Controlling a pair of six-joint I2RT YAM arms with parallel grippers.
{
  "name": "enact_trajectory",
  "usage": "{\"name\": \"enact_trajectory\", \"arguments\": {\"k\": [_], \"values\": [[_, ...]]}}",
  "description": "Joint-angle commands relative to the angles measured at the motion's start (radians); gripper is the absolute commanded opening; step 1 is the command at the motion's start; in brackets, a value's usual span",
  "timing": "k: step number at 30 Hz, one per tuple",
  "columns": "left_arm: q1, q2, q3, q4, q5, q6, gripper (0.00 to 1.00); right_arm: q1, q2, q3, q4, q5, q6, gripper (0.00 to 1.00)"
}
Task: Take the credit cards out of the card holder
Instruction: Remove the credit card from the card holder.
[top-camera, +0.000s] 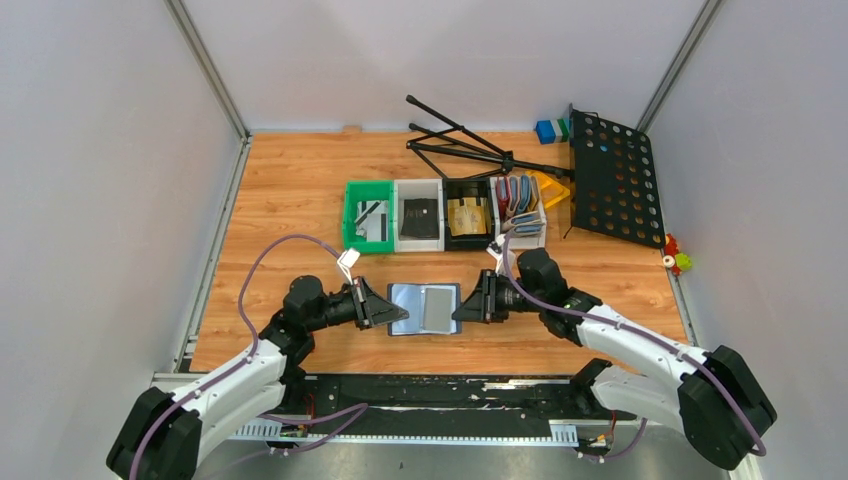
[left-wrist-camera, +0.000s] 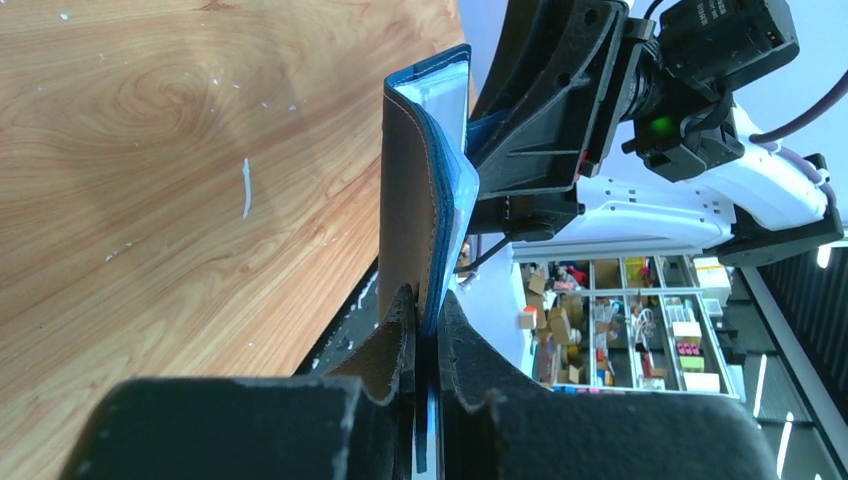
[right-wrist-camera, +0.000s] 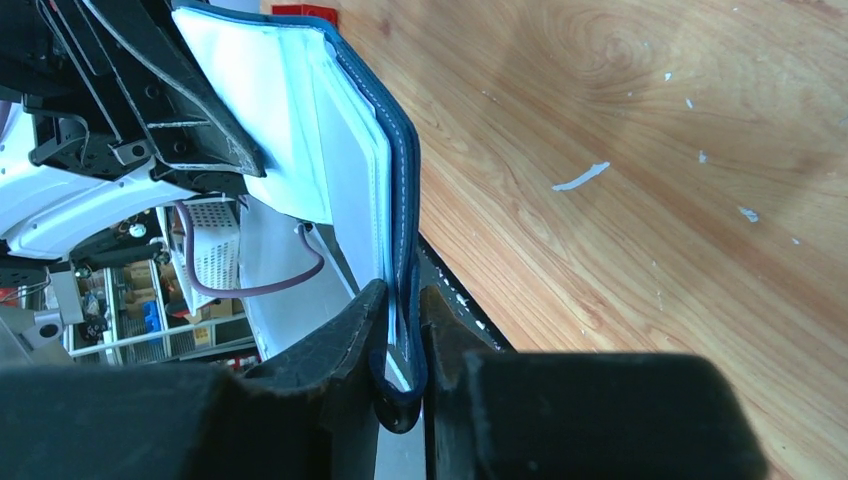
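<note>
4 bins (top-camera: 394, 212) sit in a row mid-worktop (top-camera: 300, 190), and a black music stand (top-camera: 612, 178) lies at the far right corner, the latter well apart from the arms. Near the front edge, the card holder (top-camera: 425, 308) is spread open between both grippers. The left gripper (top-camera: 398, 317) is clamped on its left flap and the right gripper (top-camera: 460, 310) on its right flap.

navy card holder (top-camera: 407, 301) – open, pale inside up – grey card (top-camera: 438, 309) on right half
</note>
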Motion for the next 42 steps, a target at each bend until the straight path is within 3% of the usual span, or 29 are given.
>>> {"name": "enact_trajectory", "arguments": {"k": [1, 15, 29, 34, 42], "values": [[0.002, 0.014, 0.051, 0.067, 0.025, 0.019, 0.00, 0.028, 0.006, 0.062, 0.042, 0.004, -0.013, 0.19], [-0.020, 0.086, 0.068, 0.094, 0.016, 0.044, 0.00, 0.089, 0.080, 0.117, 0.020, 0.062, -0.009, 0.41], [-0.032, 0.104, 0.068, 0.106, 0.018, 0.050, 0.00, 0.148, 0.158, 0.152, 0.087, 0.086, 0.018, 0.49], [-0.034, 0.108, 0.066, 0.104, 0.012, 0.053, 0.00, 0.152, 0.166, 0.158, 0.089, 0.093, 0.018, 0.45], [-0.061, 0.164, 0.066, 0.191, 0.019, 0.026, 0.00, 0.175, 0.206, 0.191, 0.071, 0.135, 0.011, 0.48]]}}
